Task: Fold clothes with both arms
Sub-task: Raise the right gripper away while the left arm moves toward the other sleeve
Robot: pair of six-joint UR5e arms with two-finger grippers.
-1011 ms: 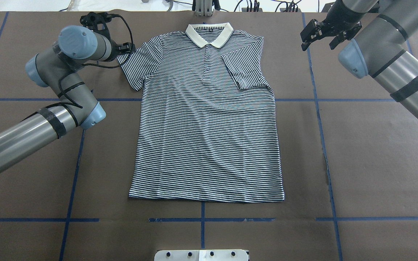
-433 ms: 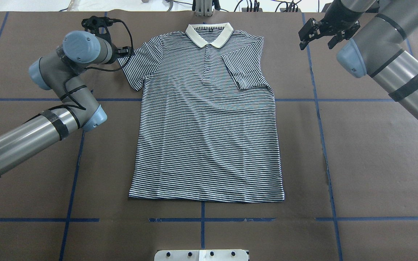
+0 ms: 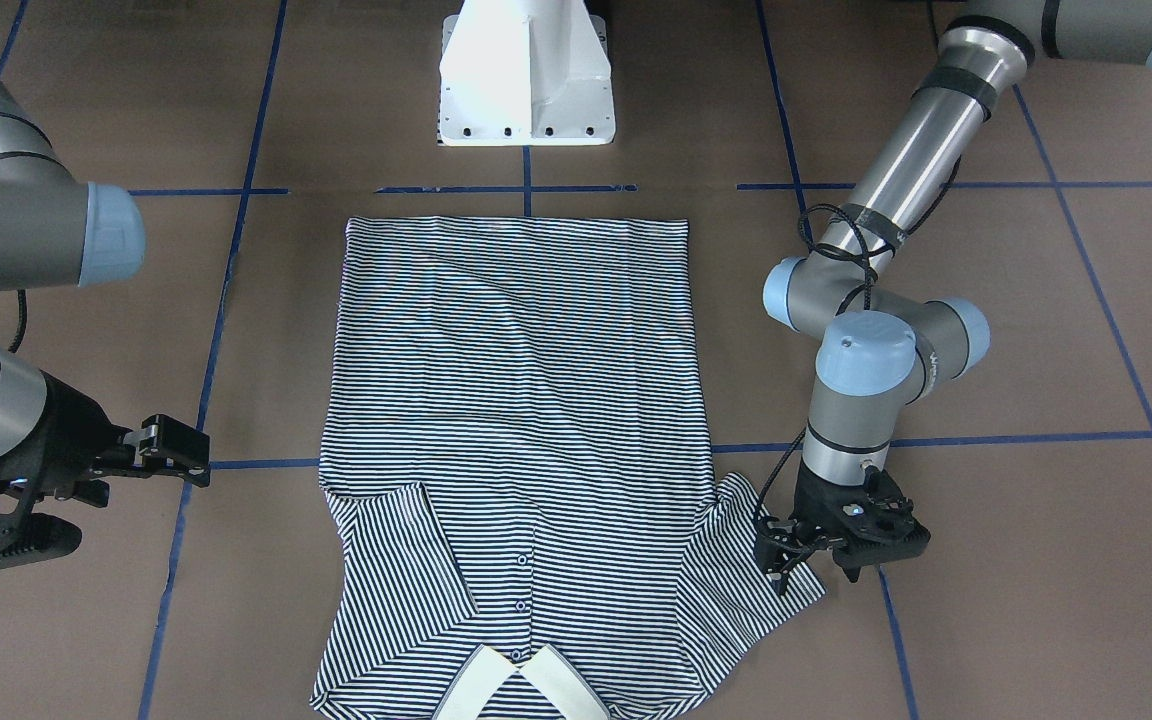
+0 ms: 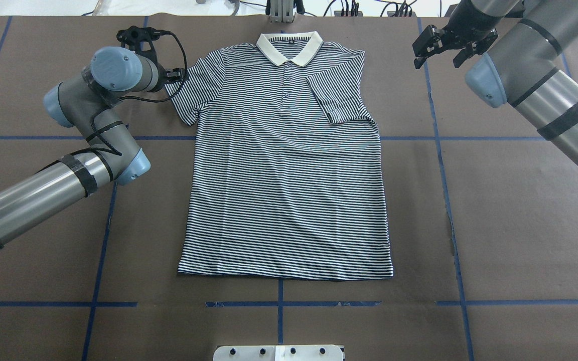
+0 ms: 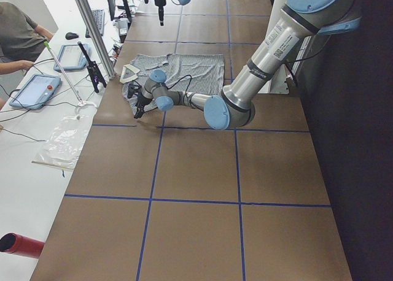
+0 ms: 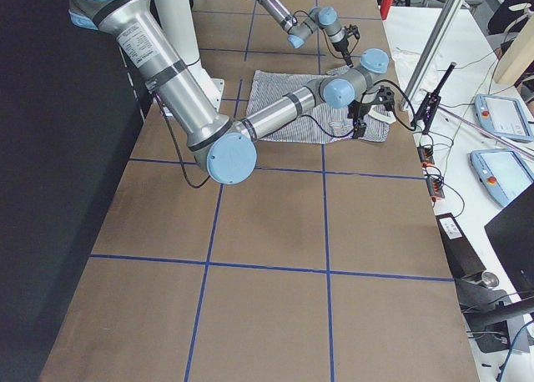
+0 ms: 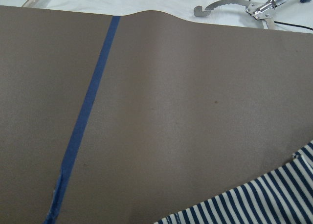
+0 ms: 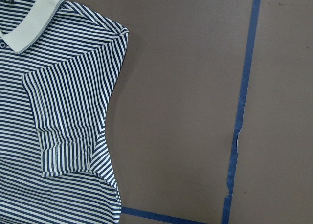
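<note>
The striped polo shirt (image 4: 289,175) lies flat and face up in the middle of the brown tabletop (image 4: 520,225), its white collar (image 4: 289,47) close to the far edge and its hem toward the edge by the robot's white base (image 3: 526,70). The sleeve on the robot's right (image 4: 334,98) is folded in over the chest; the other sleeve (image 4: 186,95) is spread out on the tabletop. The left gripper (image 3: 816,572) points down at this sleeve's outer hem with its jaws apart and nothing between them – whether a fingertip touches the cloth cannot be told. The right gripper (image 4: 442,50) hangs wide open and empty near the far edge, clear of the shirt's shoulder.
</note>
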